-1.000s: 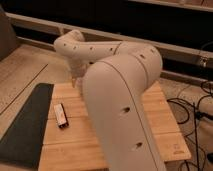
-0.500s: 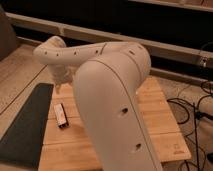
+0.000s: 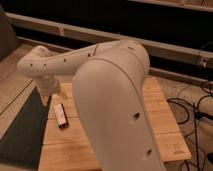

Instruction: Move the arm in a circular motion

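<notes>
Mat (image 3: 19, 132) of dark material lies at the left, beside the wooden surface (image 3: 162, 117). Above their shared edge hangs the end effector (image 3: 50, 91), pointing down; whether it is open or closed I cannot tell. It holds nothing visible. Just right of it and nearer, a small white block with a dark end (image 3: 61, 116) rests on the surface, untouched. The arm (image 3: 112, 100) fills the middle, its thick near segment rising to the left. Over the last second its slim far segment has swung steadily left and somewhat nearer, carrying the end effector from mid-surface out to the left edge. That reads as one arc of the circle, probably its leftmost stretch, with the curve back still to come. Cables (image 3: 200, 107) trail at the right.
</notes>
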`<action>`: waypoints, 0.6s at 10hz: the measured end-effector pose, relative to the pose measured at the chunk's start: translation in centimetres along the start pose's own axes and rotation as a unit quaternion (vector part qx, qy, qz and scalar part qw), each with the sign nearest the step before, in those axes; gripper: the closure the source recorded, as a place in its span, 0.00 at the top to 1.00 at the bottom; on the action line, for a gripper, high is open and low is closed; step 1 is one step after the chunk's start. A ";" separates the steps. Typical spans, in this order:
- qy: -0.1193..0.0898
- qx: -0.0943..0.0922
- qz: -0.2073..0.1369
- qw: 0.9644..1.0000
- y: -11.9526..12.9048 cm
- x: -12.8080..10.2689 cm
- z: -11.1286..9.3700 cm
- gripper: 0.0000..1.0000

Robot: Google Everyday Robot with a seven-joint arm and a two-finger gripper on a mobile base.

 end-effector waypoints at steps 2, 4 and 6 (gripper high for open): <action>0.004 -0.003 -0.012 1.000 1.3 2.9 0.0 0.65; 0.013 -0.005 -0.016 1.000 1.9 6.8 0.0 0.65; 0.021 -0.010 -0.016 1.000 1.9 9.8 -0.1 0.65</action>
